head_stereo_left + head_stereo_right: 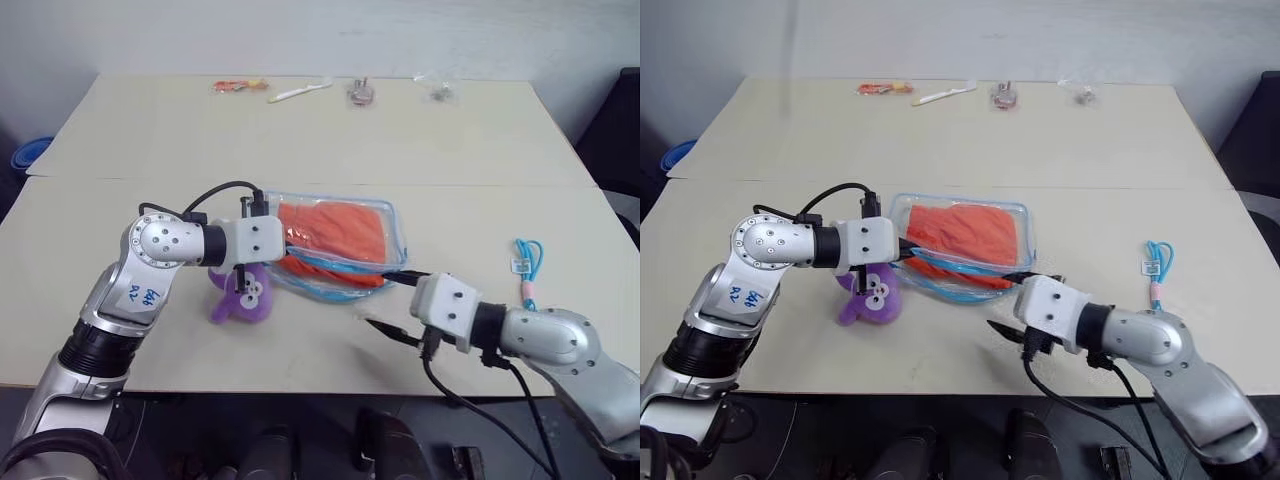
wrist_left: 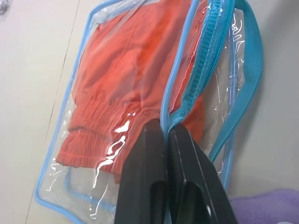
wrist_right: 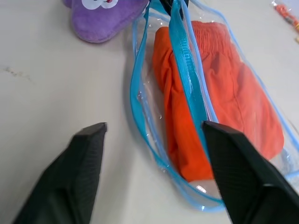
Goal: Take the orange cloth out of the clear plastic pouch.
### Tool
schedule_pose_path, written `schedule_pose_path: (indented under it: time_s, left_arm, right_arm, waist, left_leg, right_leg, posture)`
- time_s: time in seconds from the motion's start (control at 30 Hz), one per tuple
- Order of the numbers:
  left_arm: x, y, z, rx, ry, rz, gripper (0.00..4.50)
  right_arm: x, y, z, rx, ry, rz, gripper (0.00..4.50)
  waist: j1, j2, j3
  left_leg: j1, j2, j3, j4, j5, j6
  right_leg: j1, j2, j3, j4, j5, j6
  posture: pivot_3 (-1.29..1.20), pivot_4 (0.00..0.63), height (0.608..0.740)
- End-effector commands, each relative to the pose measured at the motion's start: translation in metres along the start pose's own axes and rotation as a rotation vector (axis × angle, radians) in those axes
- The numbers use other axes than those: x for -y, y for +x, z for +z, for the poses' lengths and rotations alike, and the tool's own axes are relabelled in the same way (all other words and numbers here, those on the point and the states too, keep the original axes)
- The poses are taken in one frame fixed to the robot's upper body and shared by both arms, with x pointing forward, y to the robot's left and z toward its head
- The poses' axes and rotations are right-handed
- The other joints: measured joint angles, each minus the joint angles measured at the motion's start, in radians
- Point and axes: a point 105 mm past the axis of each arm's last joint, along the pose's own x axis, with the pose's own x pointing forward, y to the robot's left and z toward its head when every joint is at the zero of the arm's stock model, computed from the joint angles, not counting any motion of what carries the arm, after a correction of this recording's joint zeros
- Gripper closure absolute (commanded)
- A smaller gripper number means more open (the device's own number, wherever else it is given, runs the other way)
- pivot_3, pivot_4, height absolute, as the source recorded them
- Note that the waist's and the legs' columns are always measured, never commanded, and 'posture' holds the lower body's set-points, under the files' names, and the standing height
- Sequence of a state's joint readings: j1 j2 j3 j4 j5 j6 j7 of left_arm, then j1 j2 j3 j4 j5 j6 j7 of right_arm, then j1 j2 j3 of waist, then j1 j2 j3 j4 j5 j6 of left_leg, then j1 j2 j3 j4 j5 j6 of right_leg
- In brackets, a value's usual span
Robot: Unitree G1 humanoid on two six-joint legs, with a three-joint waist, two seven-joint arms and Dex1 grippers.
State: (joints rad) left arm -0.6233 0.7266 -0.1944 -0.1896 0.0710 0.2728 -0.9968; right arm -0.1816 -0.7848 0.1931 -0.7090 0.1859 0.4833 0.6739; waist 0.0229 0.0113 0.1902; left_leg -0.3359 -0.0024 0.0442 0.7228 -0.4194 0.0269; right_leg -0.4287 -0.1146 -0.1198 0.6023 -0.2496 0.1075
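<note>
Left jaws pinch the clear plastic pouch rim — right jaws gape beside it.

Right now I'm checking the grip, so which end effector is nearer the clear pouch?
Left. The left end effector is shut on the clear pouch's blue zipper edge. The right end effector is open just off the pouch's other end, not yet touching it.

Two pale beige tables pushed together against a plain light wall.
</note>
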Motion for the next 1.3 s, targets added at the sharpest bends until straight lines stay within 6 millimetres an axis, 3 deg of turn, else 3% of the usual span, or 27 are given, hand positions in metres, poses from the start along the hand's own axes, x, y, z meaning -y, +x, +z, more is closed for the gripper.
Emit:
schedule_pose_path:
  time_s: [0.03, 0.17, 0.43, 0.53, 0.77, 1.3]
  left_arm:
    - [-0.007, -0.008, 0.014, 0.028, 0.055, 0.029, 4.50]
    - [-0.004, -0.007, 0.015, 0.031, 0.063, 0.007, 4.50]
    - [-0.001, -0.009, 0.012, 0.017, 0.093, -0.027, 4.50]
    - [0.000, -0.009, 0.012, 0.018, 0.093, -0.033, 4.50]
    - [0.001, -0.008, 0.013, 0.024, 0.093, -0.033, 4.50]
    - [0.001, -0.004, 0.025, 0.061, 0.083, -0.033, 4.50]
  right_arm:
    - [0.007, 0.014, 0.006, 0.030, -0.068, -0.064, 2.60]
    - [0.010, 0.032, 0.002, 0.014, -0.095, -0.111, 3.93]
    - [0.001, 0.051, -0.011, -0.023, -0.143, -0.117, 3.93]
    - [0.001, 0.053, -0.011, -0.023, -0.156, -0.133, 3.41]
    - [0.000, 0.059, -0.012, -0.030, -0.215, -0.155, 1.09]
    - [0.025, 0.096, -0.030, -0.125, -0.387, -0.232, 1.09]
  waist:
    - [0.000, 0.000, 0.000]
    - [0.000, 0.000, 0.000]
    - [-0.002, 0.000, 0.000]
    - [-0.002, 0.000, 0.000]
    - [-0.003, 0.000, 0.000]
    - [-0.014, 0.000, 0.000]
  left_leg:
    - [0.000, 0.000, 0.000, 0.000, 0.000, 0.000]
    - [0.000, 0.000, 0.000, 0.000, 0.000, 0.000]
    - [0.000, 0.000, 0.000, 0.000, 0.000, 0.000]
    - [0.000, 0.000, 0.000, 0.000, 0.000, 0.000]
    - [0.000, 0.000, 0.000, 0.000, 0.000, 0.000]
    - [0.000, 0.000, 0.000, 0.000, 0.000, 0.000]
  right_leg:
    - [0.000, 0.000, 0.000, 0.000, 0.000, 0.000]
    - [0.000, 0.000, 0.000, 0.000, 0.000, 0.000]
    - [0.000, 0.000, -0.001, 0.000, 0.000, 0.000]
    - [0.000, 0.000, -0.001, 0.000, 0.000, 0.000]
    - [0.000, 0.000, -0.001, 0.000, 0.000, 0.000]
    - [0.000, 0.000, 0.000, 0.000, 0.000, 0.000]
  posture:
    - [0.00, 0.150, 0.740]
    - [0.00, 0.150, 0.740]
    - [0.00, 0.150, 0.740]
    - [0.00, 0.150, 0.740]
    - [0.00, 0.150, 0.740]
    - [0.00, 0.150, 0.740]
